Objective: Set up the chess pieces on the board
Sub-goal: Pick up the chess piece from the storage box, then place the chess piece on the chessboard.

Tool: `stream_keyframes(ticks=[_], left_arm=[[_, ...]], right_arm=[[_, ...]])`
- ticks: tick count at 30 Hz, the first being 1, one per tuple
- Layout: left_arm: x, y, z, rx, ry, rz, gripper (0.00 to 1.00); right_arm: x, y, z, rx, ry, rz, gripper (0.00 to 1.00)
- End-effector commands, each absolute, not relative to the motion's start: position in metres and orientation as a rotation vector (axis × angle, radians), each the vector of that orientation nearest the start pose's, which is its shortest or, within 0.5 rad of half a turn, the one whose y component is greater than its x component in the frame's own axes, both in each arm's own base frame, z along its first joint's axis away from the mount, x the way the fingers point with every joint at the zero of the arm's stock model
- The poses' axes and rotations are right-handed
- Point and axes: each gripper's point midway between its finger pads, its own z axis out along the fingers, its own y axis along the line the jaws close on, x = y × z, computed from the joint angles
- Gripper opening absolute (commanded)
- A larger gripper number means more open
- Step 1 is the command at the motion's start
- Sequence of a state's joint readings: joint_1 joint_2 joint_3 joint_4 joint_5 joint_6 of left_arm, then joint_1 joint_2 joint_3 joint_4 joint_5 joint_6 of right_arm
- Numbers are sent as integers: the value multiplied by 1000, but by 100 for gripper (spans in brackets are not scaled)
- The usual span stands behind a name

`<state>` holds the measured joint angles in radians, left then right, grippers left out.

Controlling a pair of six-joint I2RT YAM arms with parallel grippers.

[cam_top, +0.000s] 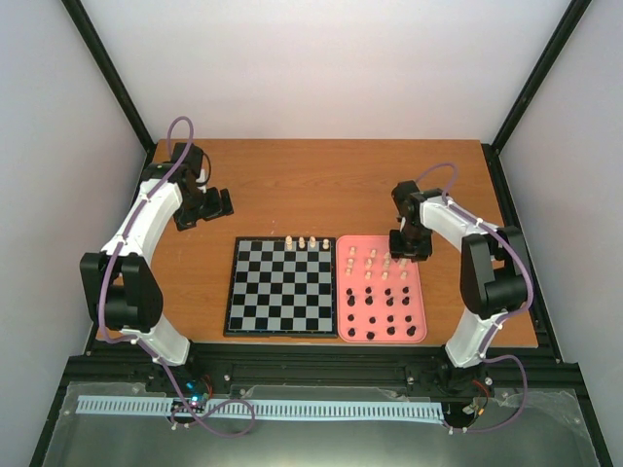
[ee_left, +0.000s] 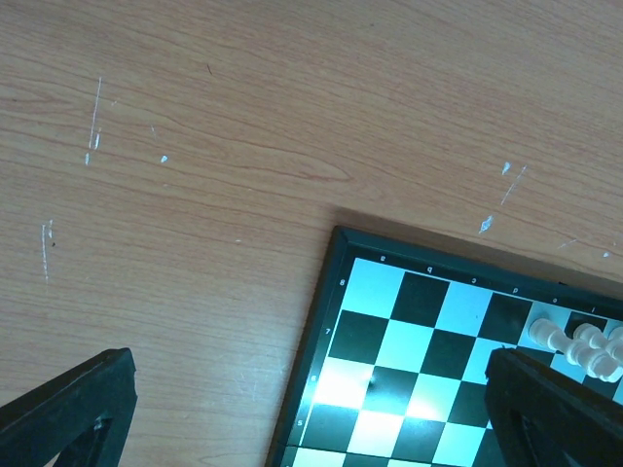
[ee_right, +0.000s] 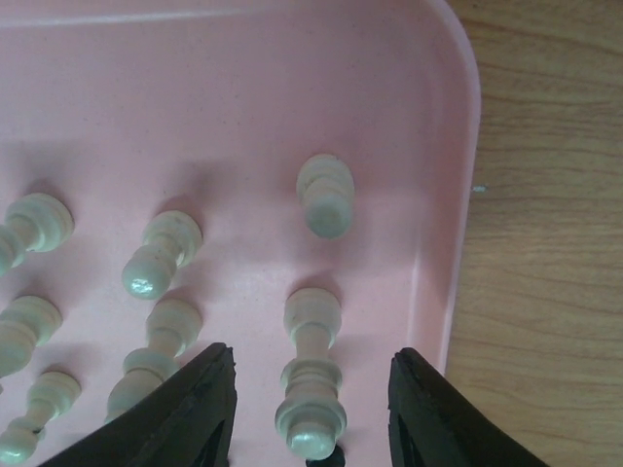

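The board [cam_top: 282, 302] lies flat mid-table with a few cream chess pieces [cam_top: 301, 241] on its far row. Its far left corner [ee_left: 409, 341] and those cream pieces [ee_left: 584, 342] show in the left wrist view. My left gripper [cam_top: 220, 204] [ee_left: 311, 428] is open and empty above bare table left of the board's far corner. My right gripper [cam_top: 409, 247] [ee_right: 311, 418] is open over the far right corner of the pink tray [ee_right: 458, 195]. A tall cream piece [ee_right: 311, 389] stands between its fingers, untouched, and another cream piece [ee_right: 326, 195] stands beyond.
The pink tray [cam_top: 420, 302] lies against the board's right edge, with cream pieces [cam_top: 375, 263] in its far half and black pieces [cam_top: 384, 316] in its near half. More cream pieces [ee_right: 161, 255] stand left of my right gripper. Bare wood lies around the board.
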<state>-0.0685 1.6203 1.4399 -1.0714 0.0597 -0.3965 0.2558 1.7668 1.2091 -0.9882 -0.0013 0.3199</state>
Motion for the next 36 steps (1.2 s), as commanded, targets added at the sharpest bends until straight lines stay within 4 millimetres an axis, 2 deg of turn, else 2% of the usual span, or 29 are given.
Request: stream_keyframes(ticks=[1, 8, 17, 20, 24, 30, 32, 36], left_arm=[[366, -36, 162, -446, 2791, -186, 100], [367, -35, 162, -446, 2790, -179, 100], [367, -35, 161, -451, 2792, -181, 100], [367, -35, 163, -447, 2790, -178, 100], [367, -35, 163, -448, 2789, -184, 100], [368, -37, 166, -444, 2786, -200, 100], [368, -37, 167, -447, 2783, -201, 100], [369, -37, 166, -465, 2780, -201, 100]], right_arm=[[311, 78, 38, 106, 3123, 7, 43], [313, 78, 34, 102, 3131, 2, 36], [309, 75, 33, 99, 3138, -27, 19], [309, 74, 39, 104, 3132, -33, 14], [311, 74, 67, 113, 3109, -27, 12], [322, 86, 137, 88, 3012, 57, 12], [331, 99, 157, 41, 2969, 99, 12], [354, 145, 179, -132, 2892, 153, 12]])
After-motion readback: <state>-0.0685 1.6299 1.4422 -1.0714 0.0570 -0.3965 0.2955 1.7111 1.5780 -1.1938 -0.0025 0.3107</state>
